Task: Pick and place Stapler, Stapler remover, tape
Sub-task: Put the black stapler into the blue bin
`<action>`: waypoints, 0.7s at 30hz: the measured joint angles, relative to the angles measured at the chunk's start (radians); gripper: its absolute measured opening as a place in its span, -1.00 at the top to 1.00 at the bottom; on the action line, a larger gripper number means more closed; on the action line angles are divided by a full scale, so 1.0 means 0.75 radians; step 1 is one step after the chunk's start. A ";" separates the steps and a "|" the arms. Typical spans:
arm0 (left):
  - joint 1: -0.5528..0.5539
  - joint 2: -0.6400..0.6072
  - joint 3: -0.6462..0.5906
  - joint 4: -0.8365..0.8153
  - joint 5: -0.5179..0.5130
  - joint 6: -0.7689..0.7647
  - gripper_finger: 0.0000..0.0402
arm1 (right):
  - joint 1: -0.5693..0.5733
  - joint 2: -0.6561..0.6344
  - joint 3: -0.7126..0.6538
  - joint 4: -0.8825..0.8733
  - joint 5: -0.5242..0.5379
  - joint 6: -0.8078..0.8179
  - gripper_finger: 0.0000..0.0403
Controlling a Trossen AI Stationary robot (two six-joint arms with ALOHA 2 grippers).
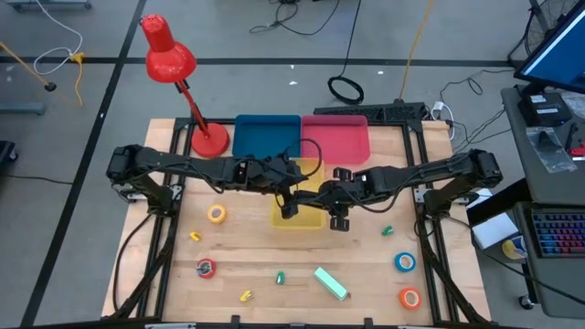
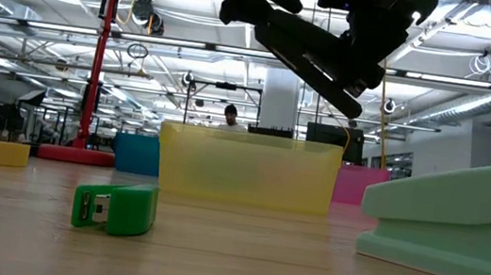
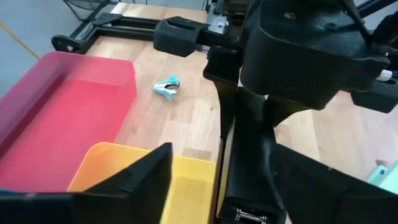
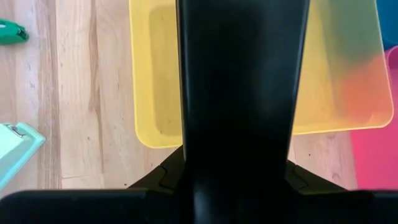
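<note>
A wooden table (image 1: 302, 265) stood on a grey floor (image 1: 73, 119) crossed by dark lines and loose cables (image 1: 302, 14). A red desk lamp (image 1: 169, 59) stood at the table's far left corner. A desk with a keyboard (image 1: 556, 233) sat at the right. Beyond, ceiling pipes (image 2: 60, 32) ran over a bright open hall

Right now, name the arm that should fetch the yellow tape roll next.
Left. The yellow tape roll lies on the left arm's side, nearer the left gripper. The right gripper appears busy, holding a black stapler above the yellow bin.
</note>
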 joint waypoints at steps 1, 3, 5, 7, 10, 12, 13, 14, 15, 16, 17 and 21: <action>-0.004 0.000 0.000 0.001 0.003 0.003 -0.42 | 0.000 0.000 0.000 -0.003 0.000 0.000 0.42; -0.014 0.000 0.000 0.008 0.021 0.010 -0.52 | 0.000 0.000 -0.001 -0.004 0.002 0.000 0.42; -0.028 0.000 0.000 0.008 0.034 0.011 -0.60 | -0.001 0.000 -0.001 0.001 0.004 -0.002 0.42; -0.037 0.000 0.000 0.003 0.034 0.030 -0.64 | -0.005 0.000 -0.001 0.017 0.004 -0.009 0.42; -0.037 0.008 0.000 0.012 0.033 0.055 -0.65 | -0.005 0.000 -0.001 0.055 0.004 -0.019 0.42; -0.036 0.010 0.000 0.003 0.033 0.055 -0.63 | -0.005 0.000 -0.001 0.082 0.002 -0.031 0.42; -0.036 0.010 0.000 0.003 0.033 0.056 -0.62 | -0.005 0.000 -0.002 0.099 0.001 -0.033 0.42; -0.037 0.010 0.000 0.002 0.033 0.061 -0.60 | -0.005 0.000 -0.002 0.115 0.001 -0.034 0.42; -0.037 0.009 0.000 0.001 0.033 0.066 -0.58 | -0.005 0.000 -0.002 0.127 0.001 -0.034 0.42; -0.037 0.009 0.000 -0.002 0.033 0.076 -0.56 | -0.005 0.000 -0.002 0.135 0.001 -0.034 0.42; -0.038 0.009 0.000 -0.008 0.033 0.087 -0.54 | -0.005 0.000 -0.002 0.143 0.001 -0.034 0.42; -0.036 0.009 0.000 -0.022 0.033 0.095 -0.46 | -0.005 0.000 -0.002 0.175 0.000 -0.033 0.42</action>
